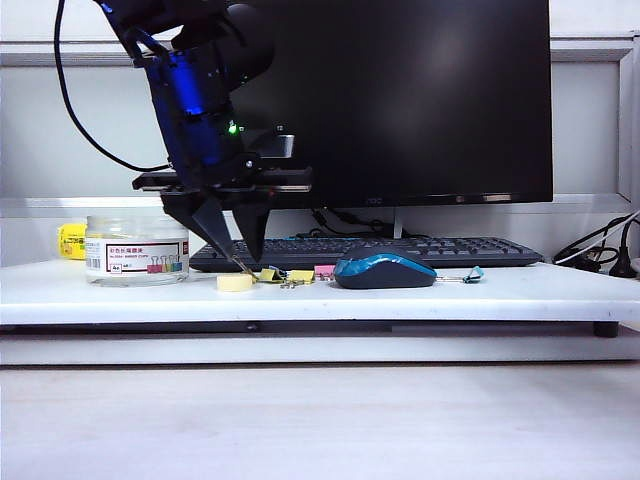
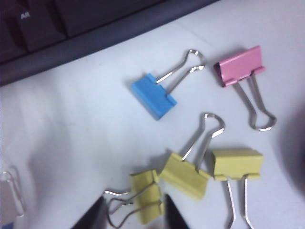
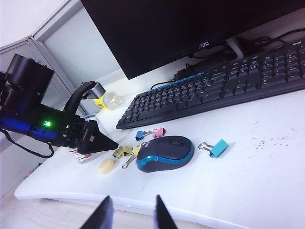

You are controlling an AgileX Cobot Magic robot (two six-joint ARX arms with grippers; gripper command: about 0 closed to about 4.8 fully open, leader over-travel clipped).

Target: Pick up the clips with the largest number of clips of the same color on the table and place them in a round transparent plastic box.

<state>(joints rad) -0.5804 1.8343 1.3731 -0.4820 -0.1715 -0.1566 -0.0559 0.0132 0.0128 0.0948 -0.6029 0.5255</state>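
Clips: three yellow ones lie in a cluster on the worktop, my left pincer (image 2: pixel 133 212) straddling the nearest.
My fingers have closed on that yellow clip (image 2: pixel 147 196); I should squeeze its body, not the wire handles, and lift straight, since its neighbour (image 2: pixel 185 175) lies touching at 2 o'clock. My right pincer (image 3: pixel 131 214) hangs apart and empty, well back. Beyond my left pincer's 9 o'clock in the exterior view stands the round transparent plastic box (image 1: pixel 136 249).

A black monitor (image 1: pixel 400 100) stands behind a keyboard (image 1: pixel 420 250) — a blue mouse (image 1: pixel 385 270) lies near 1 pink clip (image 2: pixel 238 64).
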